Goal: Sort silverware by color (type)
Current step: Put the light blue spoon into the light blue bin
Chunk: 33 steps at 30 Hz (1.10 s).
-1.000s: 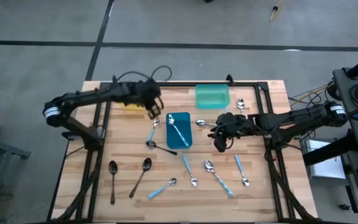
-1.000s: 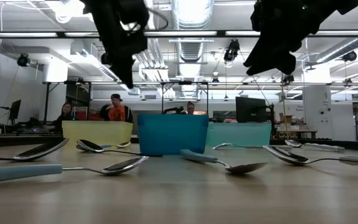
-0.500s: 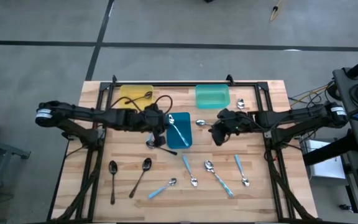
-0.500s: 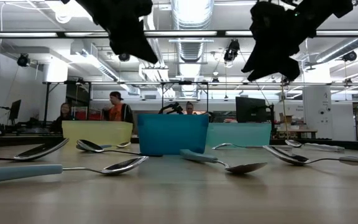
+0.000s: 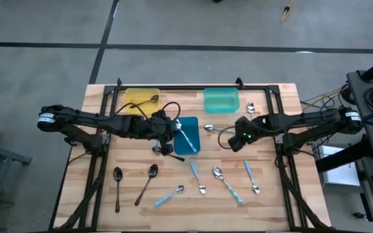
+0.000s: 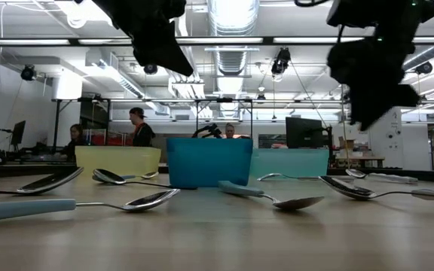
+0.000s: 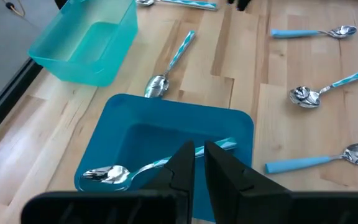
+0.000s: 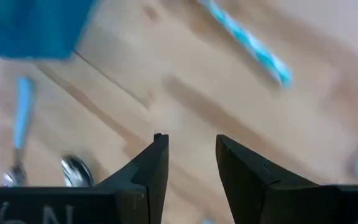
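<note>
- Two all-black spoons (image 5: 135, 182) are lying at the left front of the wooden worktop (image 5: 271, 200), not yet sorted.
- Left gripper (image 5: 164, 130) is hovering beside the deep-blue plastic tray (image 5: 195, 147), fingers (image 7: 182, 168) nearly pressed together and empty; the blue-handled spoon (image 7: 143, 168) is resting inside.
- Right gripper (image 5: 241, 138) is hanging mid-worktop, fingers (image 8: 154, 168) spread, empty.
- Several blue-handled spoons (image 5: 228, 180) are waiting in front of it; next likely calls for lowering onto one.

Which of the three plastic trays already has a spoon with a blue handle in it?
The blue tray in the middle; a blue-handled spoon lies inside it.
</note>
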Motion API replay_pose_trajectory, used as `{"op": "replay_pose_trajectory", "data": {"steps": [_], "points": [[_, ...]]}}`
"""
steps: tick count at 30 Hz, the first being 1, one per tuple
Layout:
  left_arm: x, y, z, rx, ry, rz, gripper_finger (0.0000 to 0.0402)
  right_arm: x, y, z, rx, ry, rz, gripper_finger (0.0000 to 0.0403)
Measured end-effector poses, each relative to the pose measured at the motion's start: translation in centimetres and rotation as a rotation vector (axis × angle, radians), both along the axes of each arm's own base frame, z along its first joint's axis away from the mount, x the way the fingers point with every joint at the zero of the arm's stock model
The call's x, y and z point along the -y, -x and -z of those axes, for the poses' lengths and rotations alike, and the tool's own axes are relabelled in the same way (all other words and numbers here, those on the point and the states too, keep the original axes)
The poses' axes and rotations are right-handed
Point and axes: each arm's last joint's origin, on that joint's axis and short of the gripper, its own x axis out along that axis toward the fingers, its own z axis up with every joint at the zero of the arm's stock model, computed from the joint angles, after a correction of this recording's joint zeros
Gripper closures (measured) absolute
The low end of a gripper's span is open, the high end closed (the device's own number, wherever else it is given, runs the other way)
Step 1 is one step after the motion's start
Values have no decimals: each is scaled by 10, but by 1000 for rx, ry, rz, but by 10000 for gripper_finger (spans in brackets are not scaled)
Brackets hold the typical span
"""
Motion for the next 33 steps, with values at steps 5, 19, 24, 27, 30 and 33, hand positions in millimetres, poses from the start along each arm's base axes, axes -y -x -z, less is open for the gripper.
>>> {"op": "replay_pose_trajectory", "data": {"steps": [5,19,24,27,30,33], "points": [[0,0,0,0,0,0,383,-20,8,3,-85,-139,6,280],[0,-2,-2,12,-40,32,383,-65,5,24,-250,-211,85,280],[0,-2,-2,10,-56,45,383,-69,-3,45,-358,-183,108,280],[0,-2,-2,10,-57,46,383,-70,-6,54,-408,-165,116,280],[0,-2,-2,9,-59,48,384,-70,-7,61,-440,-154,120,280],[0,-2,-2,11,-59,48,384,-71,-9,67,-467,-143,122,280]]}}
